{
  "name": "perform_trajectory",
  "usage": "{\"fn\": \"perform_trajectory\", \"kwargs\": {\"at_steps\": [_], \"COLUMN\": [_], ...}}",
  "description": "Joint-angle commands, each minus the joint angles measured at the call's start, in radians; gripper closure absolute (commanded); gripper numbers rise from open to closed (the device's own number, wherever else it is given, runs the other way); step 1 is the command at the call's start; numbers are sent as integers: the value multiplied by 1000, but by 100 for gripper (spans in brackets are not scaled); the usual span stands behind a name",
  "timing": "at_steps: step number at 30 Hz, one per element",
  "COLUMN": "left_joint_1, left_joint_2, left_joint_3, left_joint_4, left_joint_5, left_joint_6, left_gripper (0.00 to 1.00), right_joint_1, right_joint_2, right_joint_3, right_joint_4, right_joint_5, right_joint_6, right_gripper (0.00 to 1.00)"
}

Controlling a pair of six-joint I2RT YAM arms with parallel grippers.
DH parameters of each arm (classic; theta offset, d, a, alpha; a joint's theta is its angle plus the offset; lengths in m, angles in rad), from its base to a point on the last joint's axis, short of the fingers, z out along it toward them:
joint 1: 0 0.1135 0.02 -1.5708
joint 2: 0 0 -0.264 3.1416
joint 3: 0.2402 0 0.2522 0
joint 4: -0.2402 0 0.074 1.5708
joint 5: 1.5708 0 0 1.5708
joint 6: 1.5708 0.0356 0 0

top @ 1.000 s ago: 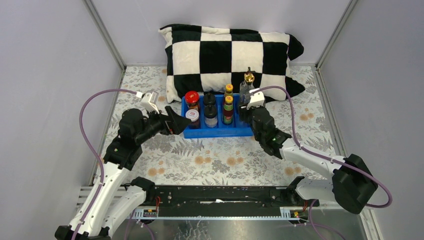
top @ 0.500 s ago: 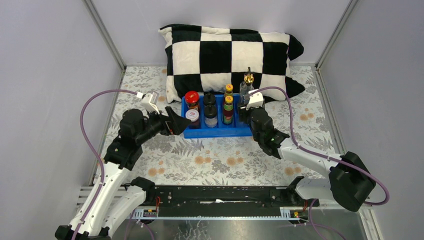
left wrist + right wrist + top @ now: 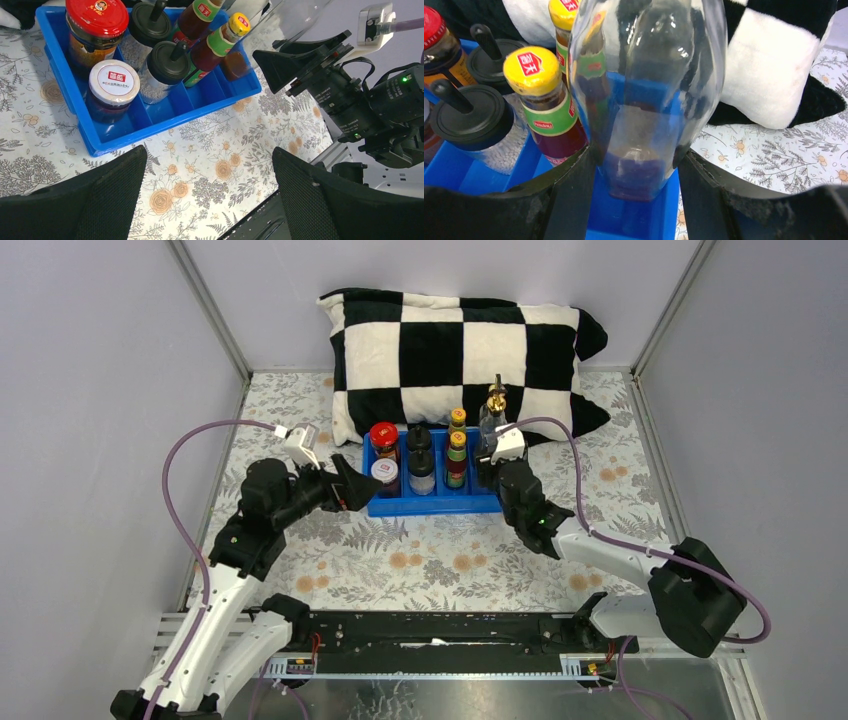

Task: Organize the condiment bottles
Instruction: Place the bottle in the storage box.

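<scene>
Glass, slick and breakable, so we like the right gripper (image 3: 636, 172) clamped low on the clear bottle (image 3: 649, 95) in the blue tray (image 3: 469, 176), left gripper (image 3: 207, 156) wide open.

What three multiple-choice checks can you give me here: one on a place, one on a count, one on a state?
1. Where in the blue tray stands the white-lidded jar? A) right end B) left end, nearer the arms than the red-lidded jar C) middle
2. How many yellow-capped bottles show? A) one B) four C) two
3. The right gripper is: A) shut on the glass bottle B) open, empty C) shut on a jar
Answers: B, it sits at the left end; C, two yellow caps show; A, it clasps the bottle's sides.
</scene>
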Motion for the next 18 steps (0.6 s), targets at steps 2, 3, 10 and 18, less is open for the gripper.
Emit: {"fn": "perform_trajectory", "kwargs": {"at_steps": [2,3,10,18], "left_joint_1": [4,4,4,4], "left_joint_2": [-10,-9,-4,-7], "left_joint_3": [-26,-30,-28,-30], "left_joint_4": [33,37,41,37], "left_joint_5": [-6,-9,-3,-5], "left_joint_6": [4,3,0,1], "left_gripper": [1,1,1,1], "right_joint_1": [10,10,10,10], "right_joint_2": [5,12,60,109], "right_joint_3": [-17,-24,-40,-56], "right_joint_4": [166,180,243,300], "right_joint_5": [43,45,43,43], "right_joint_6": [21,20,26,41], "right_gripper": [70,70,71,71]}}
